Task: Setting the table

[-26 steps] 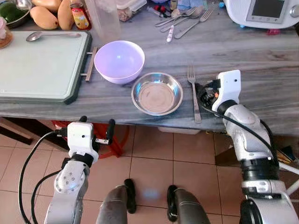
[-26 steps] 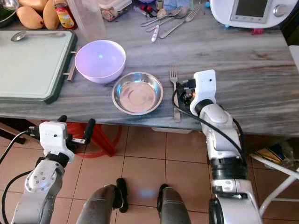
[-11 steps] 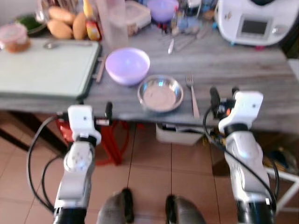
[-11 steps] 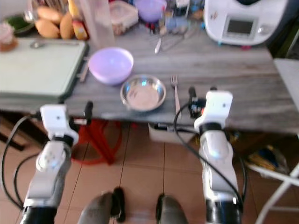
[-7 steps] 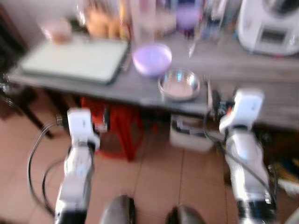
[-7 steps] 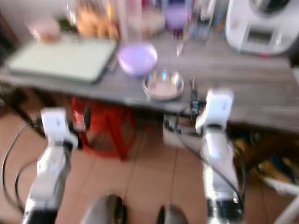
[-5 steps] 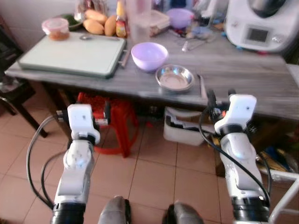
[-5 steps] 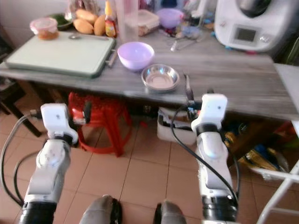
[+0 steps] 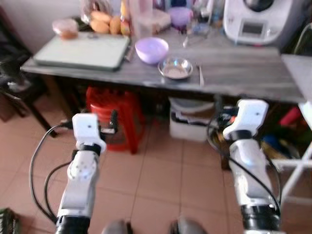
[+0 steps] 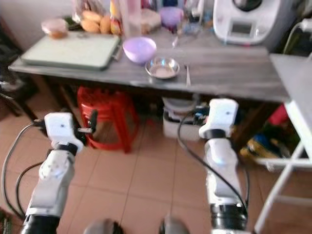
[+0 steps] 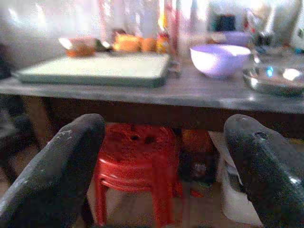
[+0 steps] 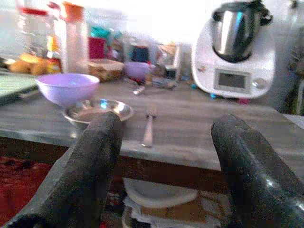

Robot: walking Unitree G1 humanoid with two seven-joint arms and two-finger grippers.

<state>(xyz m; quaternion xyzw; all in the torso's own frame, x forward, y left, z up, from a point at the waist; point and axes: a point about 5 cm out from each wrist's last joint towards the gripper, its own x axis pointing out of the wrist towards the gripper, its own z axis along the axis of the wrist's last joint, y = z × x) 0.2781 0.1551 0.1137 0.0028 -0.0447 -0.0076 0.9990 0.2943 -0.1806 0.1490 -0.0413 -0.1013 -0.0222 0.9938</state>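
A shiny round steel dish (image 10: 163,68) is sitting on the grey wood-grain tabletop (image 10: 229,78), between a smooth lilac bowl (image 10: 139,49) and a slim metal fork (image 10: 187,75). Both the left gripper (image 11: 161,166) and right gripper (image 12: 164,166) are held out level in front of the table, a little higher than its top, matte fingers spread apart, holding nothing.

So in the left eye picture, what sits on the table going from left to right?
Big pale green cutting board → round purple plastic bowl → shiny round steel dish → thin silver metal fork → white kitchen machine with a small screen.
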